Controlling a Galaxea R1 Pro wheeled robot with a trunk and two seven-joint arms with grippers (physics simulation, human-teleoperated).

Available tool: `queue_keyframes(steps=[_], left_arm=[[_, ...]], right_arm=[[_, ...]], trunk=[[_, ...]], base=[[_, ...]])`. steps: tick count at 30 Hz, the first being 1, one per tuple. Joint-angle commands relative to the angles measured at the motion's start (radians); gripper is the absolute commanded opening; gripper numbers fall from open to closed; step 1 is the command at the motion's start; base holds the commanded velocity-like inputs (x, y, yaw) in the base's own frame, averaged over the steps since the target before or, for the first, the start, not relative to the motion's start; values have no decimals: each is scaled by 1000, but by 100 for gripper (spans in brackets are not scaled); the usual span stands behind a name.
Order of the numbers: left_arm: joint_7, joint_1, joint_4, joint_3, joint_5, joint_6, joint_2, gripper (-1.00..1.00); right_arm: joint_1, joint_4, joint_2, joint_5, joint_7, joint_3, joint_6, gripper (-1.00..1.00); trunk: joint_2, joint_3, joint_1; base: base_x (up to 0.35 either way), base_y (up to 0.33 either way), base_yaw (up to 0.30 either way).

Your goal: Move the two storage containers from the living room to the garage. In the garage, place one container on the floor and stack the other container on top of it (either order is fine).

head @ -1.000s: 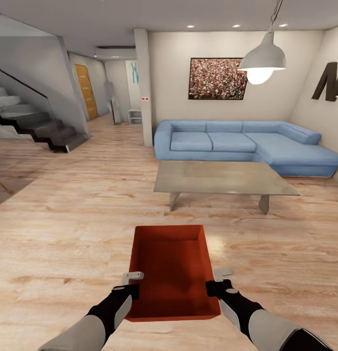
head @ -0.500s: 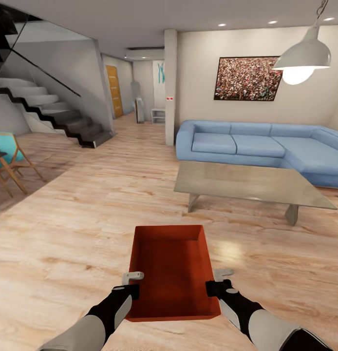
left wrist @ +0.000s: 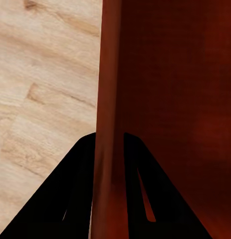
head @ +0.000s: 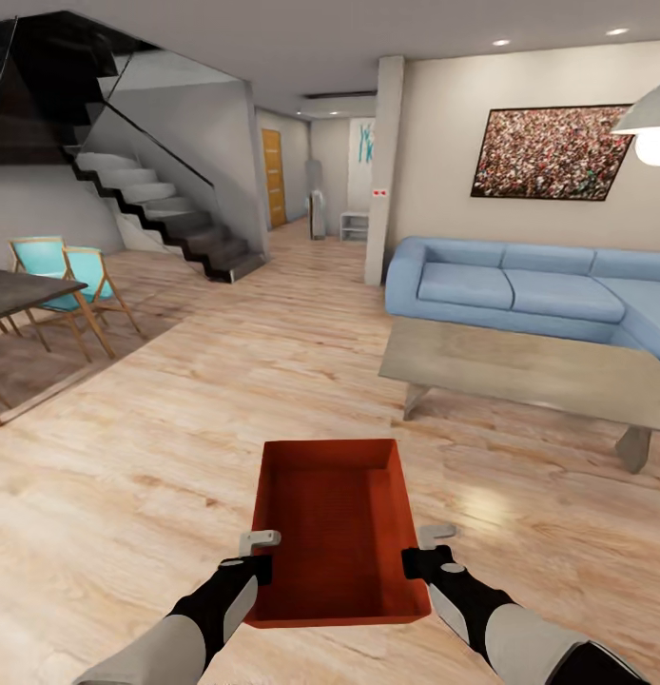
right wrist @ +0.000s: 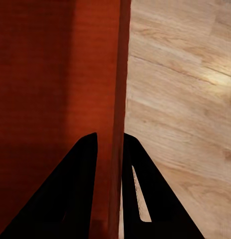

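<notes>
I hold one orange-red storage container [head: 335, 523] level above the light wood floor of the living room, low in the middle of the head view. My left gripper [head: 259, 563] is shut on its left wall, which runs between the black fingers [left wrist: 75, 199] in the left wrist view. My right gripper [head: 416, 561] is shut on the right wall [right wrist: 117, 124], clamped between its dark fingers [right wrist: 78, 189]. The container [left wrist: 170, 99] is empty.
A low grey coffee table [head: 530, 373] and a blue sectional sofa [head: 530, 290] stand ahead to the right. A staircase [head: 168, 209] rises at the left, beside a hallway with an orange door [head: 273, 178]. Blue chairs [head: 68, 281] and a dark table [head: 21, 290] sit at far left.
The whole view has swung to the left: sofa, table and lamp slid right, and the stairs, chairs and dark table came in. The container and both grippers keep their places.
</notes>
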Motion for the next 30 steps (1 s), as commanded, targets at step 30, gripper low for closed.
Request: queue_keyframes(steps=[30], left_arm=[[10, 0, 4, -3, -9, 10, 16, -100]], right_arm=[[-1, 0, -3, 1, -12, -18, -6, -100]], trunk=[[-1, -1, 0]], base=[[177, 0, 131]])
